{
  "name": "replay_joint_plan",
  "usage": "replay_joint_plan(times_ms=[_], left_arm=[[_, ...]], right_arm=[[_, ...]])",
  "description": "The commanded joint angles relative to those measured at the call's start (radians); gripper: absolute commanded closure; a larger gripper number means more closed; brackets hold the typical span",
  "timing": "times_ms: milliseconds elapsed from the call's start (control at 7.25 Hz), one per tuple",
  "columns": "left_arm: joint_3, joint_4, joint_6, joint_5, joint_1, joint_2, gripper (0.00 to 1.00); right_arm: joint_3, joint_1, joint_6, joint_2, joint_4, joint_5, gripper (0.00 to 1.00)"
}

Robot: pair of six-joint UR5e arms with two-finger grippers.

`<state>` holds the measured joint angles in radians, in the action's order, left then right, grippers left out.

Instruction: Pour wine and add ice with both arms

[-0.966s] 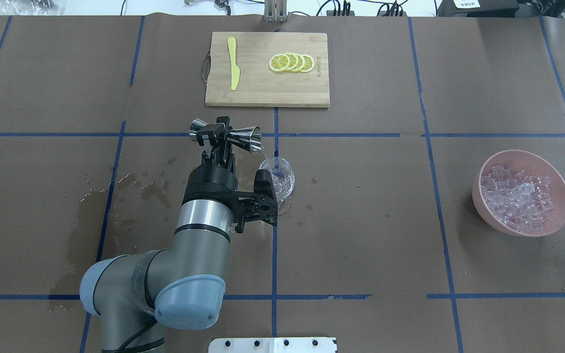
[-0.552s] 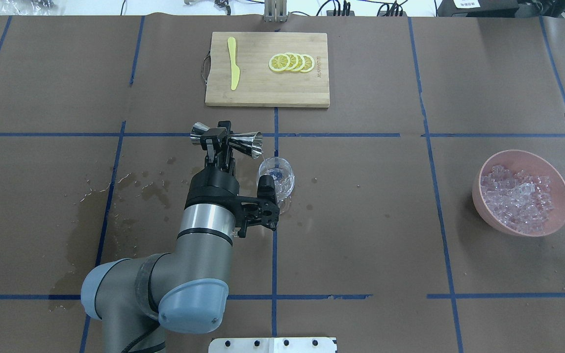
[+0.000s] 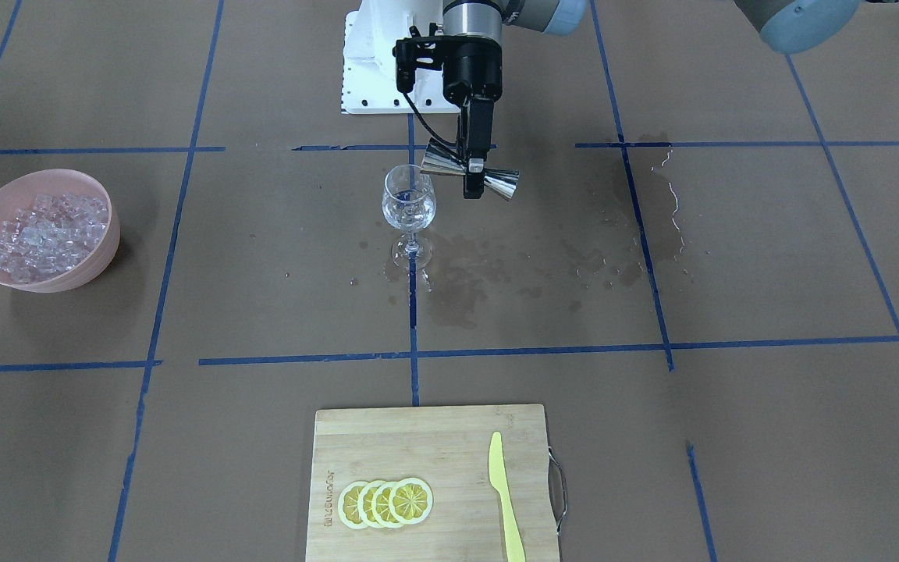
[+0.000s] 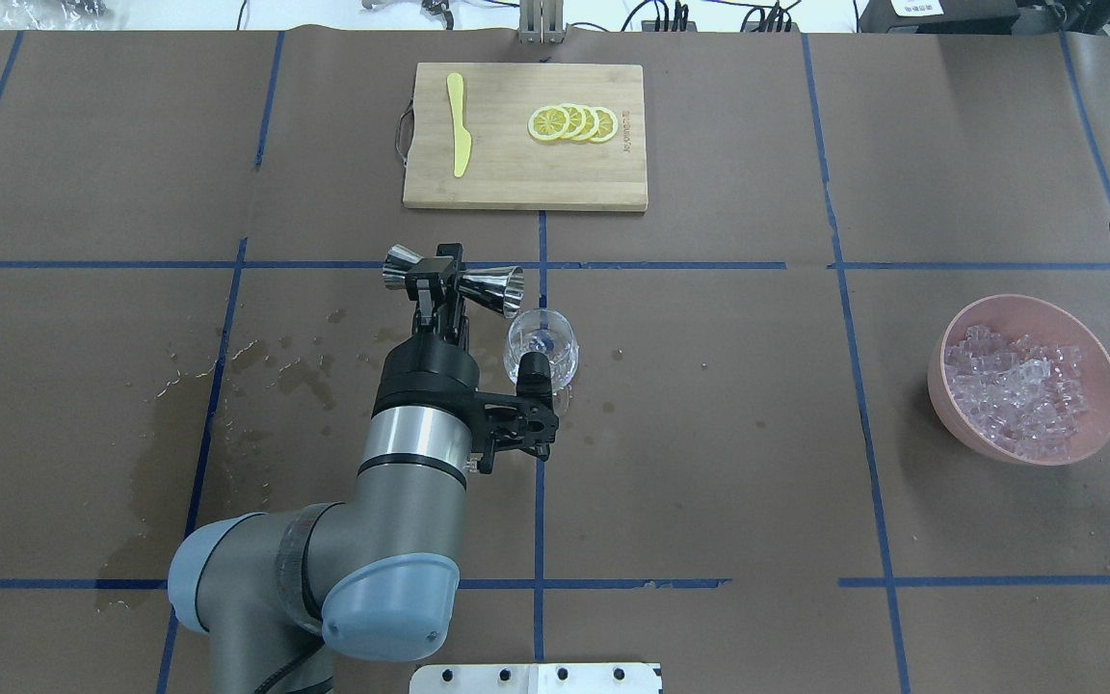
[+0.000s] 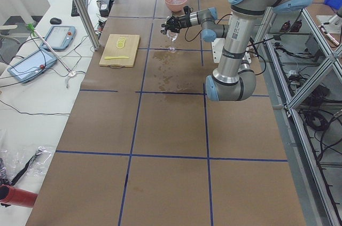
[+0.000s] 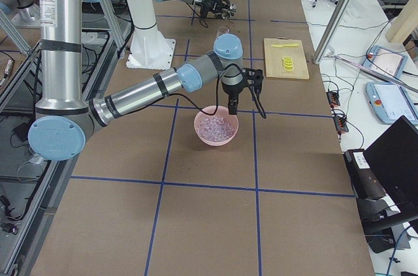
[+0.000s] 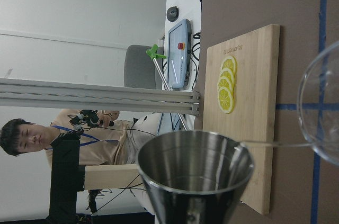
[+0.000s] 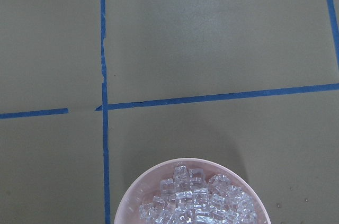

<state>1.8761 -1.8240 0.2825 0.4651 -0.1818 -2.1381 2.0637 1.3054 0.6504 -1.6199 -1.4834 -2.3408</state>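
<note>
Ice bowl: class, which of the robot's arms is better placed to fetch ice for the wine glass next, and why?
Right, probably. The right end effector hangs near the pink bowl of ice; the left end effector is shut on the jigger, tipped at the wine glass.

Left pincer (image 4: 438,273) clamped shut, arm (image 4: 415,455) stretched forward.

A robotics lab: blue-taped brown-paper table (image 4: 709,386), aluminium framing (image 5: 80,7), teach pendants (image 5: 60,36), loose cables (image 5: 315,122).
</note>
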Motion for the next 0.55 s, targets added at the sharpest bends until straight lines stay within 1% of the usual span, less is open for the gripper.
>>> replay_joint_plan(times_ms=[0, 414], left_arm=[[0.009, -0.008, -0.014, 0.0, -0.004, -0.003, 1.0], [0.028, -0.049, -0.205, 0.003, -0.008, 0.01, 1.0]], right_arm=[[0.001, 0.0, -0.002, 0.0, 0.0, 0.0, 0.0], [0.004, 0.0, -0.002, 0.003, 0.0, -0.002, 0.0]])
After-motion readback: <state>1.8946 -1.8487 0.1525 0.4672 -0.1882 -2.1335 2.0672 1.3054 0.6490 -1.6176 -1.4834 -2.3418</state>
